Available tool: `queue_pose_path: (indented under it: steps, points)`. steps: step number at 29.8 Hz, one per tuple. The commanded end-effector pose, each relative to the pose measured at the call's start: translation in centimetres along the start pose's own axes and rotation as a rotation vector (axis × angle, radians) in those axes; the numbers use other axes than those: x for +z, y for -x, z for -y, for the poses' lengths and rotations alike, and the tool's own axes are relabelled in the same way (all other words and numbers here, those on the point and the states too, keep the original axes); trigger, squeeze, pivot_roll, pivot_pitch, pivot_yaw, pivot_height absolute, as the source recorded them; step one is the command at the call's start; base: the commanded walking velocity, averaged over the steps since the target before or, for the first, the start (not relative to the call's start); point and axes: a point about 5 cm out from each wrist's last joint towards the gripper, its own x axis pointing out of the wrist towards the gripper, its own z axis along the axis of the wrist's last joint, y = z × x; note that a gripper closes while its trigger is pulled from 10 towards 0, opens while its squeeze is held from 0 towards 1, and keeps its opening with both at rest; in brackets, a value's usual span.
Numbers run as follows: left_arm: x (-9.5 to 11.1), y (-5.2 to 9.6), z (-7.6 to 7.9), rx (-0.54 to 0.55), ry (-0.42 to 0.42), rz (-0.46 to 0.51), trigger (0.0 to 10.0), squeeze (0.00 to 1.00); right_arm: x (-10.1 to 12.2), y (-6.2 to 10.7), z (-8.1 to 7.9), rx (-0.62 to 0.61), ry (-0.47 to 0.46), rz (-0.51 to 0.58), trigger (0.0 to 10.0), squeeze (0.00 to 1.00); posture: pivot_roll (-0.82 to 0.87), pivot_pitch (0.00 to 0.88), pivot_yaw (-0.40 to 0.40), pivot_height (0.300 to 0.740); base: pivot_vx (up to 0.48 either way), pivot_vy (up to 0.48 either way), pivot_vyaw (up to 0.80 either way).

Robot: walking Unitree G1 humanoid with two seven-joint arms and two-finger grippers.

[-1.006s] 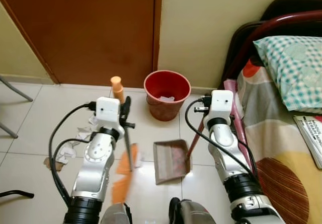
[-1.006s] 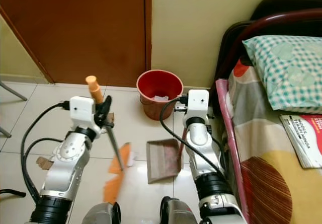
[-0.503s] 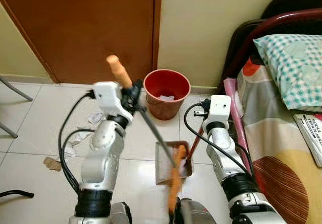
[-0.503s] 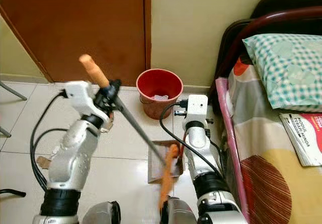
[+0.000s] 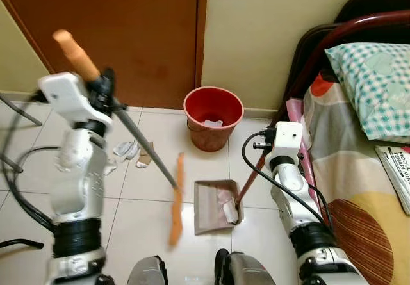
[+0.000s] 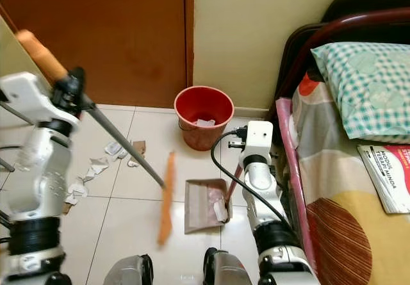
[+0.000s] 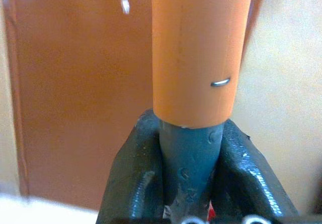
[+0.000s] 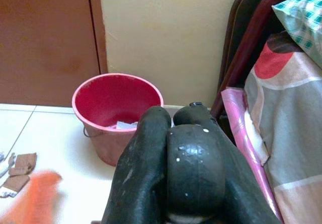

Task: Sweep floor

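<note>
White and brown paper scraps (image 5: pixel 125 152) lie on the tiles at the left-centre of my head view, near the door, so I judge the sweeping only partly done. One crumpled piece (image 5: pixel 230 211) sits in the dustpan (image 5: pixel 216 205) at lower centre.

My left gripper (image 5: pixel 102 93), upper left of the frame, is clamped around the broom (image 5: pixel 144 152); on the wrist feed both fingers (image 7: pixel 128 183) pinch the grey shaft right under the orange grip. The shaft slants down toward centre, ending in a blurred orange head (image 5: pixel 175 202) just left of the dustpan.

A red bucket (image 5: pixel 213 118) with some paper inside stands by the wall, above the pan.

My right gripper (image 5: pixel 259 160), right of centre, is closed on the dustpan's red handle (image 5: pixel 250 181), fingers (image 8: pixel 146 173) pressed together.
</note>
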Motion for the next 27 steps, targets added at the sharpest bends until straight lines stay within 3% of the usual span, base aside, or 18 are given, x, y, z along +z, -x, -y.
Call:
queue_pose_path:
  steps: [1, 5, 9, 10, 14, 20, 27]
  points:
    - [2.3, -0.5, 0.8, -0.038, 0.029, 0.099, 10.0, 0.00, 0.0, 0.1, 0.6, -0.002, 0.007, -0.004, 10.0, 0.00, 0.03, 0.154, -0.044, 0.740, 0.000, 0.000, 0.00]
    - [0.7, 0.2, -0.6, -0.034, -0.047, 0.034, 10.0, 0.00, 0.9, 0.2, 0.4, 0.066, -0.039, 0.027, 10.0, 0.00, 0.03, 0.154, -0.044, 0.740, 0.000, 0.000, 0.00]
    - [-2.7, 2.2, -1.5, -0.044, -0.141, -0.093, 10.0, 0.00, 3.4, 0.2, -0.2, 0.155, -0.139, 0.103, 10.0, 0.00, 0.03, 0.155, -0.043, 0.740, 0.000, 0.000, 0.00]
    - [-4.8, 3.7, -1.5, -0.063, -0.195, -0.168, 10.0, 0.00, 5.1, -0.1, -0.5, 0.189, -0.159, 0.148, 10.0, 0.00, 0.03, 0.155, -0.043, 0.740, 0.000, 0.000, 0.00]
    - [-7.7, 5.9, -1.5, -0.074, -0.235, -0.268, 10.0, 0.00, 7.7, -0.7, -1.0, 0.242, -0.188, 0.198, 10.0, 0.00, 0.01, 0.155, -0.053, 0.740, 0.000, 0.000, 0.00]
    - [-9.5, 7.4, -0.7, -0.095, -0.234, -0.322, 10.0, 0.00, 11.6, -1.6, -1.6, 0.317, -0.211, 0.273, 10.0, 0.00, 0.01, 0.151, -0.059, 0.740, 0.000, 0.000, 0.00]
    - [-10.2, 7.7, -0.6, -0.094, -0.238, -0.332, 10.0, 0.00, 15.9, -1.7, -2.4, 0.389, -0.244, 0.375, 10.0, 0.00, 0.01, 0.141, -0.063, 0.740, 0.000, 0.000, 0.00]
